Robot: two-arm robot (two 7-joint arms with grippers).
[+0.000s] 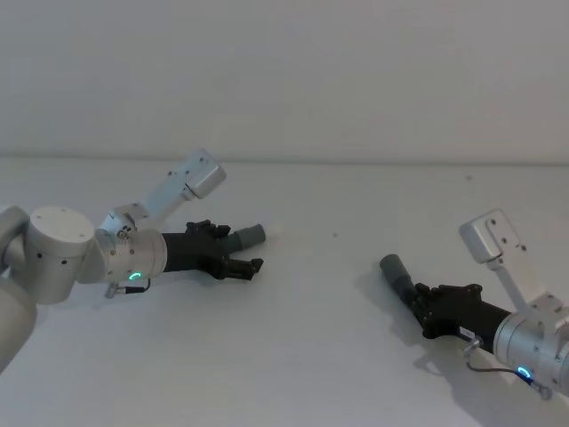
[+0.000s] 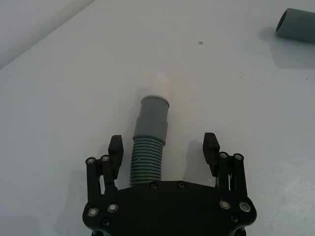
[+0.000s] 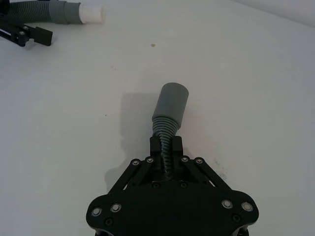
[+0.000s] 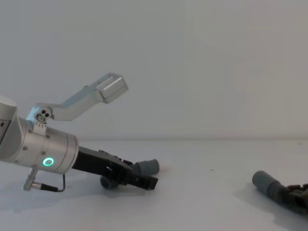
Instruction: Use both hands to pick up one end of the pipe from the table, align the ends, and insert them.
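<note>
Left gripper (image 2: pixel 163 146): jaws spread astride tipped hose (image 2: pixel 146 164), table's (image 2: pixel 59 98) left side.
Right gripper (image 3: pixel 166 147): jaws pinching plain hose (image 3: pixel 170 105), right side.
Advice: close left squarely behind cuff (image 2: pixel 153 118).

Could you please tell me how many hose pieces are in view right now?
2. One piece, white-tipped, lies between the fingers of the open left hand; the other piece is clamped in the right hand.

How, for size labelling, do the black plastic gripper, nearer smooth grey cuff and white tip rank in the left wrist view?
1. Black plastic left gripper, nearest the camera
2. Smooth grey cylindrical cuff
3. Narrow white tip
</note>
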